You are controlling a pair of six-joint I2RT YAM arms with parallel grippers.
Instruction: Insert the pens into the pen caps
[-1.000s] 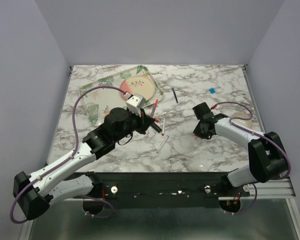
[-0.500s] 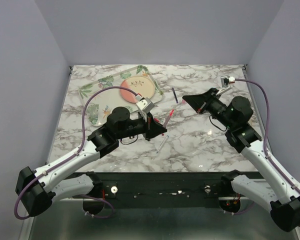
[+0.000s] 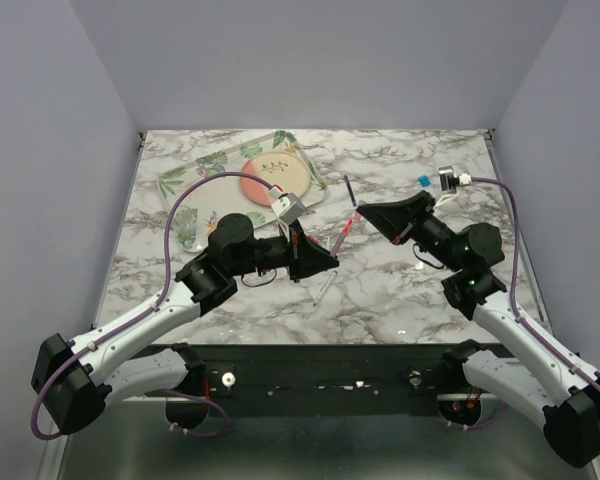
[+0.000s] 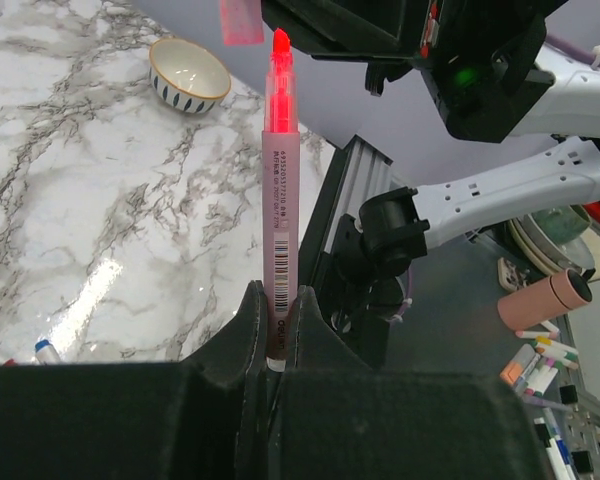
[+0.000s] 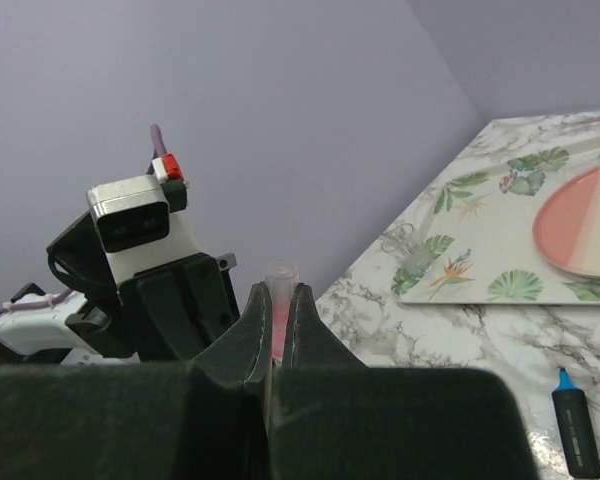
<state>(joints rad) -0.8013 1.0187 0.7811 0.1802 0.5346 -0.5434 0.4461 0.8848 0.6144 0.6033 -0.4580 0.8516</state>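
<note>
Holding midway between the table's left and right edges in the top view, my left gripper (image 3: 328, 258) clamps the pink-and-white pen (image 3: 340, 237), its tip just beside the pink cap (image 3: 356, 216) pinched in my right gripper (image 3: 364, 213) (a blue cap (image 3: 423, 181) sits toward the far right corner). Left wrist: my jaws squeeze the pen's lower end, nib up. Right wrist: my jaws are closed tight on the cap.

Even, bright light; marble glare

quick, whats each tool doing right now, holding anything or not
left tool: closed, holding the pink pen upright by its base
right tool: closed, holding a pink cap
</note>
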